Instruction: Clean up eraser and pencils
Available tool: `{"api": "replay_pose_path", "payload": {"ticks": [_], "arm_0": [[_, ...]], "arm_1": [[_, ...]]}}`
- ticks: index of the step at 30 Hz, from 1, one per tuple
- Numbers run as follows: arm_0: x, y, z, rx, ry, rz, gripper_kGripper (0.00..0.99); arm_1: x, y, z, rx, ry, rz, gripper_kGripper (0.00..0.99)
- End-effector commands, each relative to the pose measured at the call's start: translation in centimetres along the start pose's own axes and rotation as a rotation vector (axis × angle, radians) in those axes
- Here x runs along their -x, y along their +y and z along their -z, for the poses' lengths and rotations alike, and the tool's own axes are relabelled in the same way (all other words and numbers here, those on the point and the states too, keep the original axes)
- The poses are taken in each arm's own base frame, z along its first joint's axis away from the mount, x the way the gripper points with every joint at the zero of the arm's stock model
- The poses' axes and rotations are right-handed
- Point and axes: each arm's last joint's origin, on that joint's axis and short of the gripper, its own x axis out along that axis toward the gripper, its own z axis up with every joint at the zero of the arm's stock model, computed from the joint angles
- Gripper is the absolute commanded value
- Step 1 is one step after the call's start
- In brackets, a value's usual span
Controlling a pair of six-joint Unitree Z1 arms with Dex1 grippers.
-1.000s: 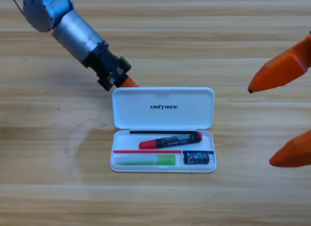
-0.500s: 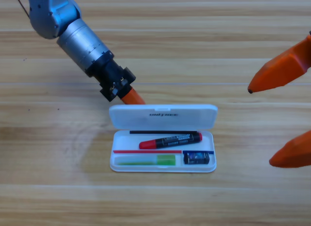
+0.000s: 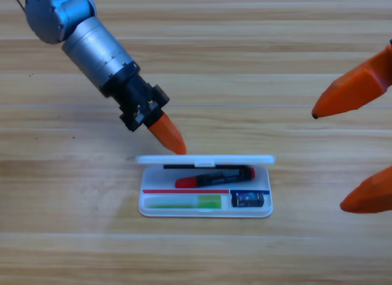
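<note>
White plastic pencil case [image 3: 205,205], flat and rectangular, sits mid-bench on the pale wooden bench [image 3: 245,52]; taken as landmark.

Inside the case tray: black whiteboard marker with red cap [image 3: 214,176] along the upper slot; bright green pencil stick with pale end [image 3: 184,202] in the lower left compartment; small dark blue-black eraser block [image 3: 248,199] in the lower right compartment. All three task items are already in the case.

Change: hinged white lid [image 3: 205,158], a second ago lying flat open behind the tray with its logo facing up, half a second ago tipped partway, now stands near edge-on above the tray's rear edge. Only a thin white strip of it shows, and it starts to shade the marker's upper side. Judgement: packing is done; closing the lid is the step in hand, roughly halfway through its swing.

Left claw [image 3: 168,135], orange jaws on a black wrist, is just behind the case's rear left corner, tip touching or nearly touching the lid's edge. Jaws read as one orange wedge, pressed together, holding nothing; it pushes rather than grasps. Compared with the earlier frames the tip has travelled forward toward the case and more of the orange shows.

Right claw [image 3: 355,150] waits well to the right of the case at the frame edge, jaws spread wide, nothing between them; unchanged across frames.

Risk, as judgement: the tip may slip off the lid's thin edge, letting the lid fall back.
</note>
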Motion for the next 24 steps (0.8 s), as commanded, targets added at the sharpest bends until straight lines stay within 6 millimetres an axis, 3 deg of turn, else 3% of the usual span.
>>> {"api": "replay_pose_path", "payload": {"ticks": [1, 24], "arm_0": [[-2.1, -1.2, -0.2, -0.013, 0.031, 0.034, 0.000], [-5.3, -0.1, 1.7, -0.007, 0.104, -0.018, 0.000]], "arm_1": [[-0.1, -0.2, 0.7, -0.017, -0.004, -0.010, 0.948], [-0.4, -0.4, 0.6, -0.021, -0.003, -0.026, 0.948]]}}
